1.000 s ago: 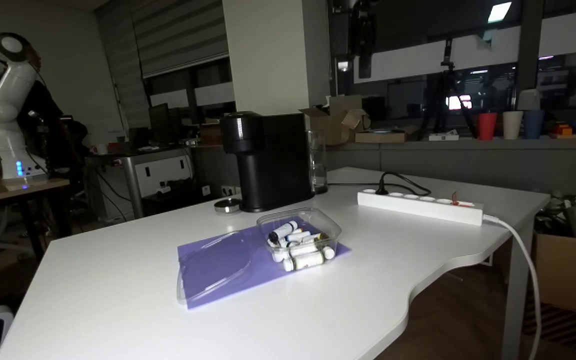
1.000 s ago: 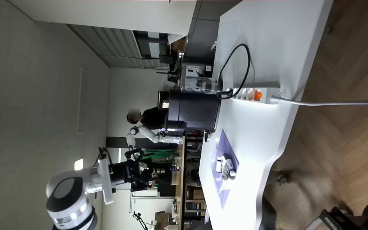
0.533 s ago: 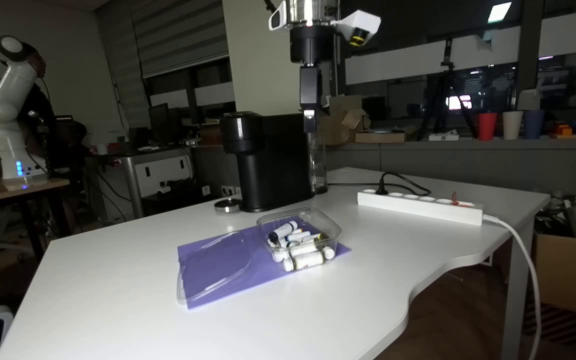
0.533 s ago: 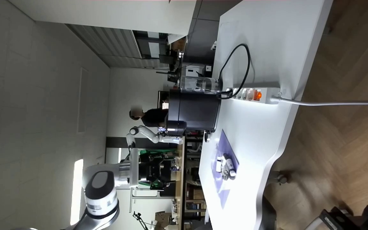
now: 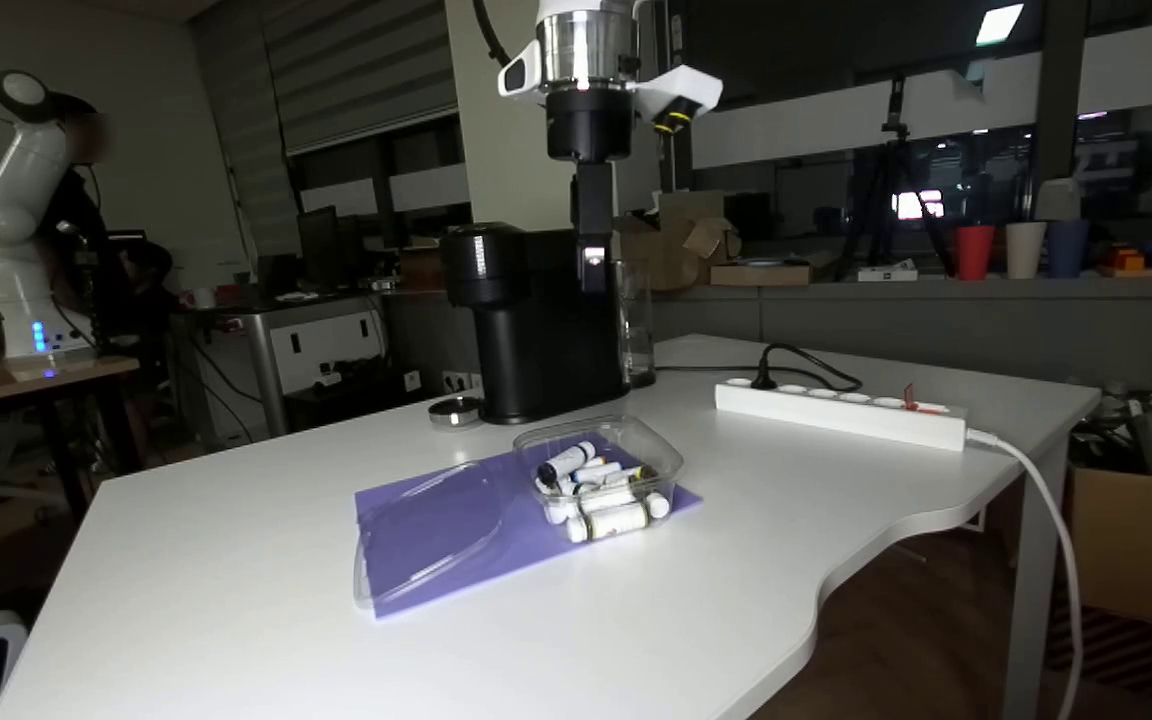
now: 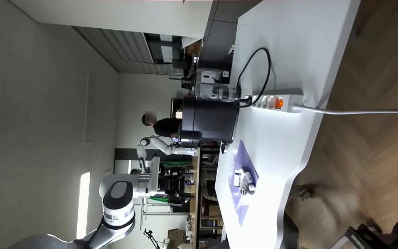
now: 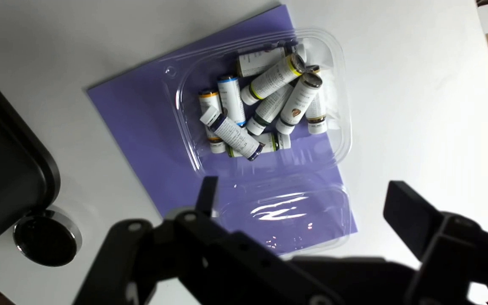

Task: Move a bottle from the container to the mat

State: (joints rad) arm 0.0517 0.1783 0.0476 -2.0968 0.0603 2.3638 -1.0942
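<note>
The container is a clear plastic tub [image 7: 346,135] with its lid [image 7: 286,207] hinged open; it also shows in an exterior view [image 5: 674,452]. It holds several small white-labelled bottles, lying in a heap. One dark-ended bottle [image 7: 235,137] lies across others on top, also seen in an exterior view [image 5: 566,462]. The tub and lid lie on the purple mat [image 7: 121,110], which shows in both exterior views [image 5: 521,555] [image 6: 243,152]. My gripper [image 7: 302,184] is open and empty, pointing down high above the table; it shows in both exterior views [image 5: 593,280] [image 6: 187,183].
A tall black coffee machine [image 5: 556,320] stands behind the mat, with a clear cylinder [image 5: 636,340] beside it. A small round dark dish [image 7: 48,238] sits at its foot. A white power strip [image 5: 836,415] with cables lies farther right on the white table [image 5: 266,560].
My arm has swung in over the table and the gripper has come down, now pointing straight down. The bottles, tub and mat have not moved.
</note>
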